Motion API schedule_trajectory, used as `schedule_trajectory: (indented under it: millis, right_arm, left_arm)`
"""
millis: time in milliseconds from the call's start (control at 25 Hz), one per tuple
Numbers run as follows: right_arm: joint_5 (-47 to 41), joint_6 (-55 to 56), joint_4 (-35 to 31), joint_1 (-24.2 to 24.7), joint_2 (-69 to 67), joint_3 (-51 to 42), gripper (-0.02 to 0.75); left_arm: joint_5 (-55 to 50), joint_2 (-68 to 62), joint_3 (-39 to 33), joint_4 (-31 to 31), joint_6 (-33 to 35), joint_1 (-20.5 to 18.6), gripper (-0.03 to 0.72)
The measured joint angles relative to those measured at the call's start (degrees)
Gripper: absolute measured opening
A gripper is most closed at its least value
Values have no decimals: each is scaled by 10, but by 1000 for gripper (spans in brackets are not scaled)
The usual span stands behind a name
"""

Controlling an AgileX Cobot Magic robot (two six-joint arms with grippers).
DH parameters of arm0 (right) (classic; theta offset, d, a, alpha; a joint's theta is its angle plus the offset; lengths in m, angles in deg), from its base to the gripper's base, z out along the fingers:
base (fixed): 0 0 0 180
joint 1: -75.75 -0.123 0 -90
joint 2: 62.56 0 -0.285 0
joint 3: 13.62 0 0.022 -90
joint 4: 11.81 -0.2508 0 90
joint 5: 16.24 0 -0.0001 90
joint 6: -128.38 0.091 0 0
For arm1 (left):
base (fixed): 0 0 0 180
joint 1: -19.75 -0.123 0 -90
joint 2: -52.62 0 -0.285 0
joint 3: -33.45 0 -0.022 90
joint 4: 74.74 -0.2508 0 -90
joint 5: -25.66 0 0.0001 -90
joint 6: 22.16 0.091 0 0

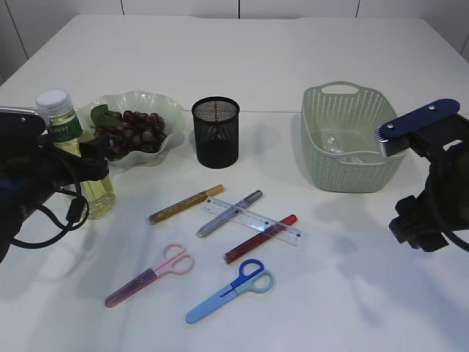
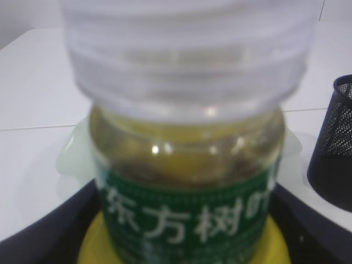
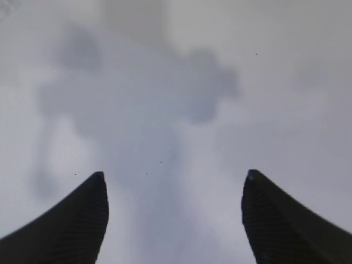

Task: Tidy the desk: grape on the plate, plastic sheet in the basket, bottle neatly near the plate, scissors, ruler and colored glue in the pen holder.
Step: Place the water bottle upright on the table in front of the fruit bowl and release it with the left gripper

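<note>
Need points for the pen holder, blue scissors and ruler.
pen holder (image 1: 215,136): exterior view, front of the black mesh wall.
blue scissors (image 1: 220,297): exterior view, the closed blades.
ruler (image 1: 256,220): exterior view, middle of the clear strip.

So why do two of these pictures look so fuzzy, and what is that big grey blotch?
Left wrist view: the bottle sits too close, so its cap blurs while the label stays readable. Right wrist view: the white table is out of focus; the blotch is a soft shadow between the dark fingertips. Exterior view: sharp, evenly lit, faint shadows.
</note>
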Motion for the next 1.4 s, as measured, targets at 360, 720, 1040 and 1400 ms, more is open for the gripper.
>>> schedule_trajectory:
  millis: [360,720,1040,1400]
  right_arm:
    - [0,0,0,0,0,0,583]
    - [-2,0,0,0,0,0,583]
    - [-44,0,0,0,0,0,583]
    - [-135,-45,-90,0,1,0,583]
  left_arm:
    - [0,64,-26,0,0,0,593]
    - [-72,151,-32,1,0,0,580]
    - [-165,222,-34,4,0,0,575]
    - [-249,284,-37,7,3,0,560]
